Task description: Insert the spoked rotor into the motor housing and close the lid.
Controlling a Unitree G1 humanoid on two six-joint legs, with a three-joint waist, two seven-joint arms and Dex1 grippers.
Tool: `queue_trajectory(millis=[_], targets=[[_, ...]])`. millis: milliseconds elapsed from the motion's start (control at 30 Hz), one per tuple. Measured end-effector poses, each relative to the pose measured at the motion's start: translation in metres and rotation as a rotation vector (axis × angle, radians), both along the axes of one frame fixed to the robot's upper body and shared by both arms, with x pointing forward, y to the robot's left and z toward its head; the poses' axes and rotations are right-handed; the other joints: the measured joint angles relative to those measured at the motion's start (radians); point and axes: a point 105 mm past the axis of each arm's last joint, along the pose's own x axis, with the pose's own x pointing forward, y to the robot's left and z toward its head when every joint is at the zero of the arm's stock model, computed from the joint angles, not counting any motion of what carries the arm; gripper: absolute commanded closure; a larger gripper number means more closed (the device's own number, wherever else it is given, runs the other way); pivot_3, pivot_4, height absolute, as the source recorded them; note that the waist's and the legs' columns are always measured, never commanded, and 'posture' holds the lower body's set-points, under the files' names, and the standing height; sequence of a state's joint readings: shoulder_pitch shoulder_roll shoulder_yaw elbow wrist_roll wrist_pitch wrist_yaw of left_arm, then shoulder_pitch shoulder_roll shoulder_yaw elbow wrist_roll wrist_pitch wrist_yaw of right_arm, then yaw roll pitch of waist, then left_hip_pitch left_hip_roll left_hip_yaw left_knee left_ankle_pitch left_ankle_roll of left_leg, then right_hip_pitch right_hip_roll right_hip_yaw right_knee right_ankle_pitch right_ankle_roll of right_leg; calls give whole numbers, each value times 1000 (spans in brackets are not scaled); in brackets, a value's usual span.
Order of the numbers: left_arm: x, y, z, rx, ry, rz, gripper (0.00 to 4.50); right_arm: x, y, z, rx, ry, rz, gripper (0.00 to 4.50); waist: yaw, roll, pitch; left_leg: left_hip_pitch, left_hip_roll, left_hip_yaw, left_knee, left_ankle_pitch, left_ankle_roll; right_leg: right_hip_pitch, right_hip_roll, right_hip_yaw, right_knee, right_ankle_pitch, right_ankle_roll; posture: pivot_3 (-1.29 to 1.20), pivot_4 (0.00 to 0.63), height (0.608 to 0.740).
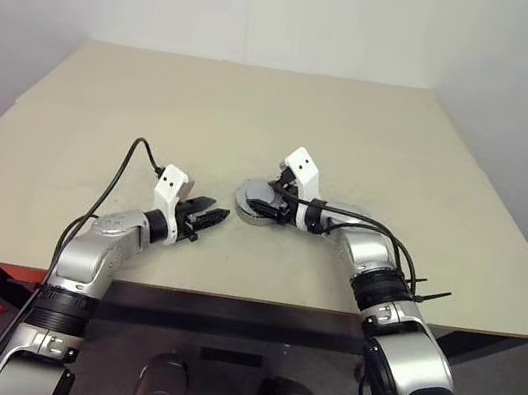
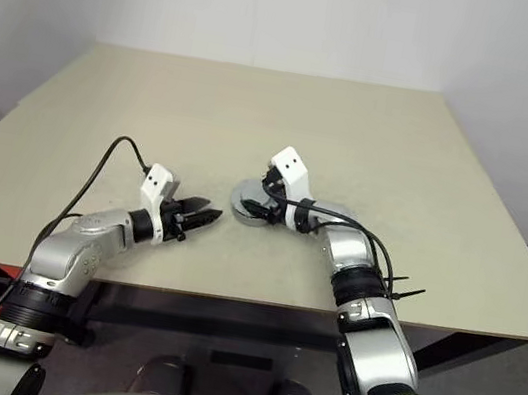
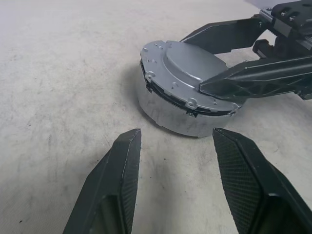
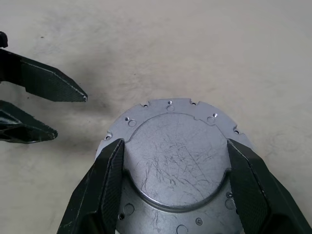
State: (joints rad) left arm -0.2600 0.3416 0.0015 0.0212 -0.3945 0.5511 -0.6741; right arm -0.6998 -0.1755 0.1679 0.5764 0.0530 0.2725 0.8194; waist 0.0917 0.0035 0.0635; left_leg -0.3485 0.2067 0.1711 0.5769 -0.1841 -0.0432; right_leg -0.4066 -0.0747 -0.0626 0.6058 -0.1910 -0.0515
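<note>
Straddling the lid (image 4: 178, 161), right end effector (image 4: 175, 161) wide; left end effector (image 3: 175, 165) open, empty.

You have the motor housing (image 1: 258, 204) sitting on the bench (image 1: 257, 115) with the lid (image 3: 187, 73) on top. The right end effector (image 4: 173, 151) straddles the lid; the left end effector (image 1: 208, 217) sits just left, apart.

Both arms reach inward, left tool (image 1: 210, 217) and right tool (image 1: 265, 201) parted

Head stereo pair overlooking table (image 1: 376, 135), wrist cameras close — shared lid (image 3: 187, 73)
</note>
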Motion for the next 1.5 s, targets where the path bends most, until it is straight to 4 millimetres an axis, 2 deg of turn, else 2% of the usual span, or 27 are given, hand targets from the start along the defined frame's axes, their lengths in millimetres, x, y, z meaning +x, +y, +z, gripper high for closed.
queue_trajectory(millis=[1500], targets=[[-4,1,-5,-1,14,9,2042,1,-4,-6,-97,-16,14,1390,2,0,0,4,0,0,0,0,0,3,-1,0,0,-3,6,0,0,740]])
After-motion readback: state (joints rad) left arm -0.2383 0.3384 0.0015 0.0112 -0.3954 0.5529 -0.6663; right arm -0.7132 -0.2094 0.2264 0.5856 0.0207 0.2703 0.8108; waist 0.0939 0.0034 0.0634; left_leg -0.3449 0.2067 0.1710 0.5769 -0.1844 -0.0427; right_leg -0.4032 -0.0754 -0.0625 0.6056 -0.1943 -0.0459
